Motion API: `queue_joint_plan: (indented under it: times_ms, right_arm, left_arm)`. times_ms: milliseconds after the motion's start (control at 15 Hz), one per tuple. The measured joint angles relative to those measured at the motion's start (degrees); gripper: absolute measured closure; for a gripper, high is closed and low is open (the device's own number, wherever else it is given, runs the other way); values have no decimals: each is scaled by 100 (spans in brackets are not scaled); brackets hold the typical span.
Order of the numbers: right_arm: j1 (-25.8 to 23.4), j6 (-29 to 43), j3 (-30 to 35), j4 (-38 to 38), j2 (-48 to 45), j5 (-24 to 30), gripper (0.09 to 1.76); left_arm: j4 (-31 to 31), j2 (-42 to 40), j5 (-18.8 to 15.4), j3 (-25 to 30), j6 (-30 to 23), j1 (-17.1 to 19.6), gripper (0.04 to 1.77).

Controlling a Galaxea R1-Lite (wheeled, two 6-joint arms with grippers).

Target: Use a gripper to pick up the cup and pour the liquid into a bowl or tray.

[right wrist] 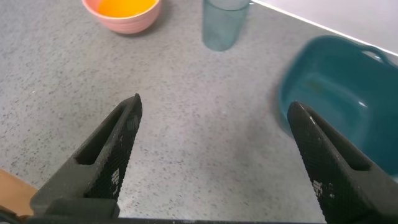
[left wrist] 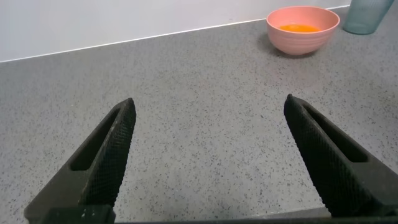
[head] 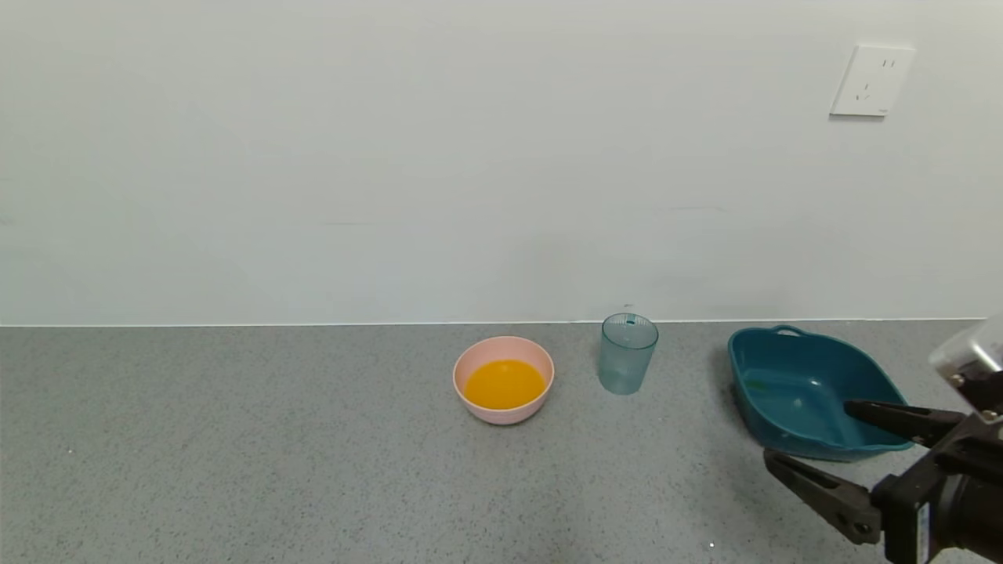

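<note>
We see the right gripper [head: 807, 431] spread wide and holding nothing above the worktop [head: 235, 454], the teal tray [head: 791, 384] just beside it, the cup [head: 628, 353] standing upright farther off, and beyond that the pink bowl [head: 503, 379] holding the orange liquid [head: 504, 384].

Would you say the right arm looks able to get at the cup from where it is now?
Probably yes. The right gripper is open, and only bare countertop lies between it and the upright cup; the teal tray sits off to one side.
</note>
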Motion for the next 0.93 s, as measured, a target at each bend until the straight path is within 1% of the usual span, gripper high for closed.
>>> queue_joint_plan:
  times_ms: [200, 333, 667, 933]
  right_arm:
    - [-405, -2, 39, 603, -750, 20, 15]
    - [-758, -2, 39, 1078, -1285, 24, 15]
    - [-1844, 4, -43, 1920, -2503, 5, 15]
    - [-2555, 4, -272, 3007, -3519, -26, 15]
  left_arm:
    - [0, 0, 2, 0, 0, 0, 9]
    - [0, 0, 2, 0, -2, 0, 9]
    - [-2, 0, 0, 0, 0, 0, 9]
    - [0, 0, 0, 0, 0, 0, 9]
